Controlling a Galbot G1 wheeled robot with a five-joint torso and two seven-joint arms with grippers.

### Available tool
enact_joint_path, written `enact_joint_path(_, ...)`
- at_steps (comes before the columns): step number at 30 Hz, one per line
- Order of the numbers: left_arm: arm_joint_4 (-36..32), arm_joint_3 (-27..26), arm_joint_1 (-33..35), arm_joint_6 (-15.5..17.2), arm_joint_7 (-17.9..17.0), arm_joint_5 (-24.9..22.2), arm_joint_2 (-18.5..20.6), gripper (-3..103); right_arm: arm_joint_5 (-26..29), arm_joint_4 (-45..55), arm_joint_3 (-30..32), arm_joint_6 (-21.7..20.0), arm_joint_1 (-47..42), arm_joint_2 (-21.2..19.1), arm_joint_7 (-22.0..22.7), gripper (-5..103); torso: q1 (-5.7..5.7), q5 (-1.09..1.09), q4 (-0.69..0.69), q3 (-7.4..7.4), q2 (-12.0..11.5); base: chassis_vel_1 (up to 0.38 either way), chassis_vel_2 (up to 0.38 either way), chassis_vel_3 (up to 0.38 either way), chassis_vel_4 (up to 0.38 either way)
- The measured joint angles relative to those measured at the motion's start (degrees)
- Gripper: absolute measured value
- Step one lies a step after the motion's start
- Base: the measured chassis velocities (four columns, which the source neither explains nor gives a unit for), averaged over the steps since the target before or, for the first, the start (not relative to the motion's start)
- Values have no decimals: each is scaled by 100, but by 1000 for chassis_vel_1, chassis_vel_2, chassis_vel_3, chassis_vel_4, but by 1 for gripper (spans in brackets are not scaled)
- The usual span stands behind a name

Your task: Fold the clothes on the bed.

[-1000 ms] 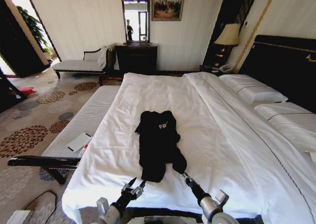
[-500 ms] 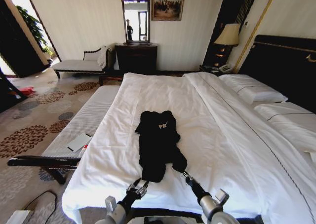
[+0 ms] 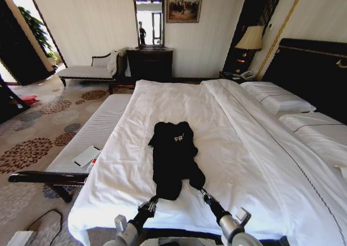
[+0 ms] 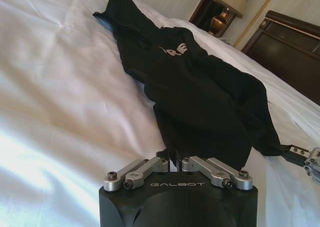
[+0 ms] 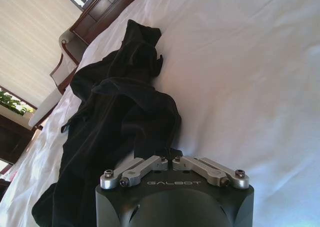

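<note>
Large white-duvet bed with dark wooden headboard (image 3: 227, 148); white pillows (image 3: 277, 102) at the head end. Black soft short-sleeved T-shirt (image 3: 172, 156) lies bunched near the foot edge, "FR" readable. Left hand (image 3: 148, 205) closing and right hand (image 3: 204, 194) clenched on its hem. "GALBOT" on both.

Dark-wood chaise (image 3: 87, 70), white cushions, against far wall. Dark dresser (image 3: 149, 63) beside it, mirror (image 3: 148, 19) above. Framed painting (image 3: 184, 3). Bedside lamp (image 3: 250, 39). Patterned carpet (image 3: 32, 132). Bench (image 3: 89, 137) alongside, papers (image 3: 87, 155) on it.
</note>
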Motion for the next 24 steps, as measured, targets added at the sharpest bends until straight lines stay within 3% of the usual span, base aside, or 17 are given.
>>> enact_joint_path(6, -2, 2, -2, -2, -15, -40, -43, 1, -9, 0, 2, 0, -3, -4, -4, 0, 0, 0, 0, 0, 0, 0, 0, 0, 0)
enact_joint_path(15, -210, -206, 258, -120, -22, -125, 35, 1, -54, 57, 3, 5, -53, 6, -8, 0, 0, 0, 0, 0, 0, 0, 0, 0, 0)
enact_joint_path(24, -751, -692, 897, -481, -15, -270, 269, 1, -266, 360, 105, 30, -467, -19, -49, 0, 0, 0, 0, -1, 0, 0, 0, 0, 0)
